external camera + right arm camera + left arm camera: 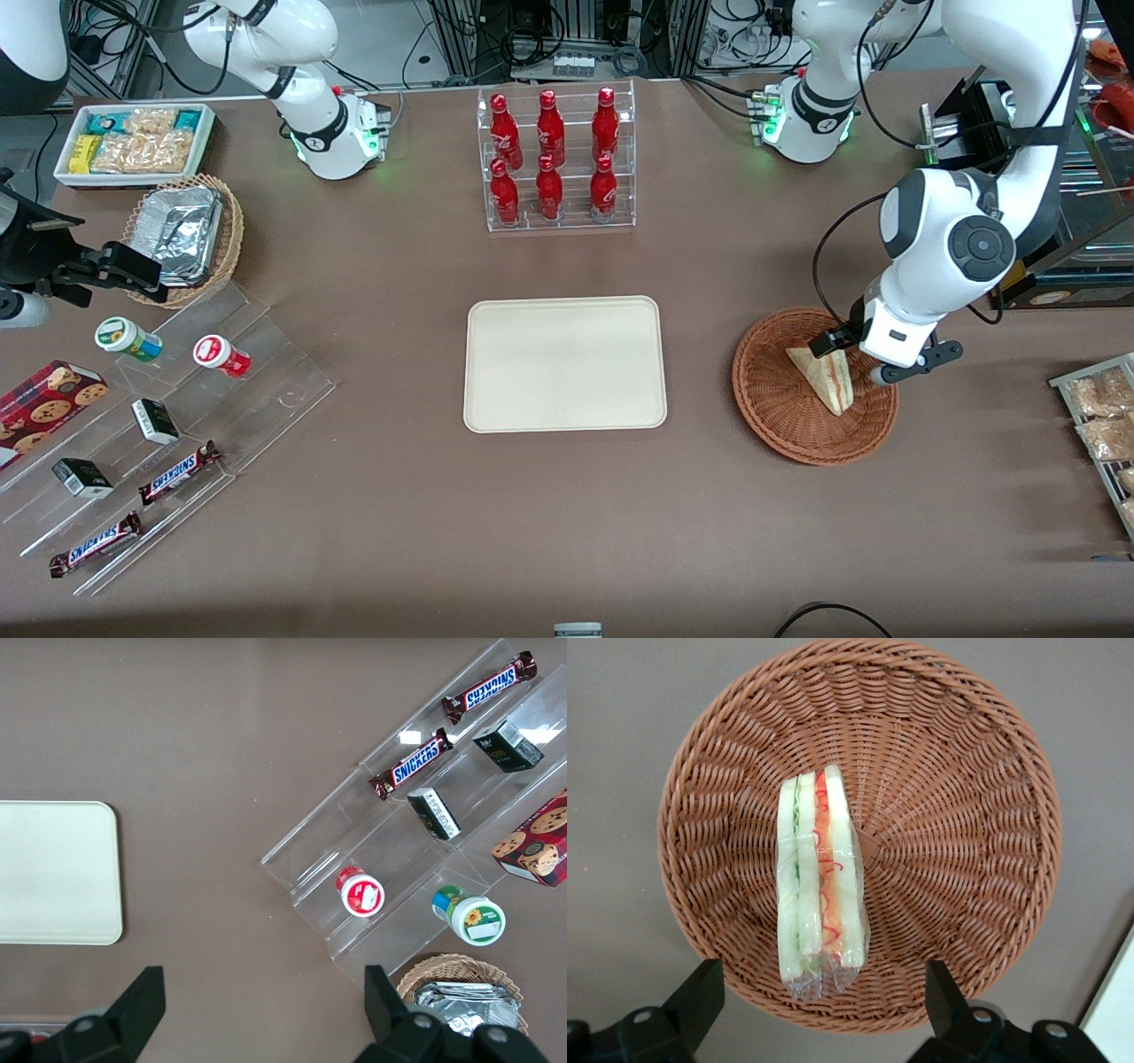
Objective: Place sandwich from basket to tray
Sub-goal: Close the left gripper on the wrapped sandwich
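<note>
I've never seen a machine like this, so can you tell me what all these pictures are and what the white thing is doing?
Those white things are robot arms. One picture looks at the whole table from the front; the other two come from little cameras on the arms' wrists. The working arm's gripper, a hand with two fingers, hangs open well above the sandwich and holds nothing yet. The sandwich is wrapped in clear film and lies in the brown basket. Its job is to move it onto the cream tray, which is bare now. Farther from the front camera stands a rack of red bottles. Near the other arm's end lie Snickers bars.
</note>
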